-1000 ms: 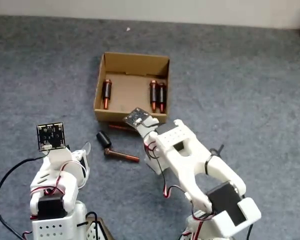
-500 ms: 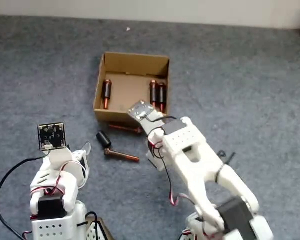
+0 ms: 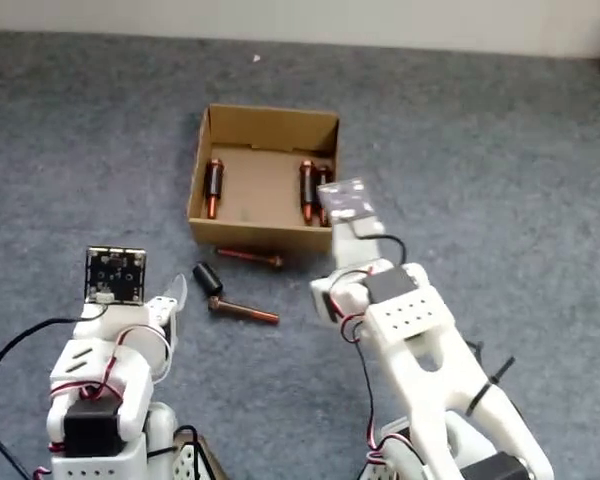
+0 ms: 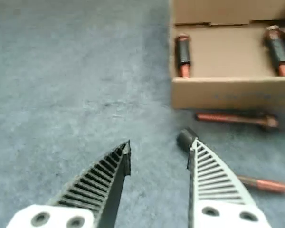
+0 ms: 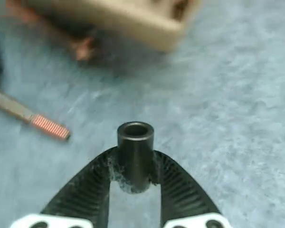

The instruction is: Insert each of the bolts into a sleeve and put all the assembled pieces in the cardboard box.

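Note:
My right gripper [image 5: 134, 164] is shut on a black sleeve [image 5: 135, 147], held upright with its open end showing, over the carpet near the cardboard box's corner [image 5: 147, 19]. The cardboard box [image 3: 263, 233] holds three assembled pieces [image 3: 213, 186]. One bare bolt [image 3: 250, 257] lies along the box's front wall; a second bolt [image 3: 242, 312] lies nearer the arms. A loose black sleeve [image 3: 207, 277] rests between them. My left gripper [image 4: 160, 145] is open above the carpet, with that sleeve [image 4: 184, 138] just beyond one fingertip.
Grey carpet covers the whole area, with open floor to the left and right of the box. The right arm [image 3: 410, 330] stretches over the carpet by the box's front right corner. A pale wall edge runs along the back.
The right arm has swung right, from the box's front wall near its middle to its front right corner. The left arm has shifted slightly. Bolts and loose sleeve have stayed put.

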Robot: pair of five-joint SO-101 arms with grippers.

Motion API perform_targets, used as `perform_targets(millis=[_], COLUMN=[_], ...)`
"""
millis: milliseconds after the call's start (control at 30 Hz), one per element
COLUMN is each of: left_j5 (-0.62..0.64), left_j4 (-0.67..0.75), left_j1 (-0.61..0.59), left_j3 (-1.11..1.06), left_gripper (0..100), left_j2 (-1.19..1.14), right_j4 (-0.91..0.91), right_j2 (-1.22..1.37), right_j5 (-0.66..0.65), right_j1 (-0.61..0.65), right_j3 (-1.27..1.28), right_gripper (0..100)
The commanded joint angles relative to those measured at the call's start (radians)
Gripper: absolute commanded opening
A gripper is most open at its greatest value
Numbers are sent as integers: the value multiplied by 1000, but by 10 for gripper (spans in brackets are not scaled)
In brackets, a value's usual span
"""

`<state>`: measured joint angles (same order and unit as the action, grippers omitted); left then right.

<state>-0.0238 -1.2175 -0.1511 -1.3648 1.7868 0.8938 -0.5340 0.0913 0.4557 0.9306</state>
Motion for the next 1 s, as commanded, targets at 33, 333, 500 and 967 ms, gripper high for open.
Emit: perform_targets(millis=[33, 333, 500, 967], left_j5=[-8, 327, 614, 1025], left_j4=[-37, -46, -40, 60], left_j1=[104, 294, 334, 375], left_j3=[180, 515, 636, 645], left_gripper=[201, 200, 200, 204], left_j2=[-259, -949, -1236, -1639], right_j4=[-185, -312, -317, -315], right_j2=[-38, -38, -38, -38], right_j5=[92, 149, 149, 149], right_j1=[-105, -162, -163, -163], right_j3=[61, 136, 139, 140], right_gripper=[5, 5, 5, 5])
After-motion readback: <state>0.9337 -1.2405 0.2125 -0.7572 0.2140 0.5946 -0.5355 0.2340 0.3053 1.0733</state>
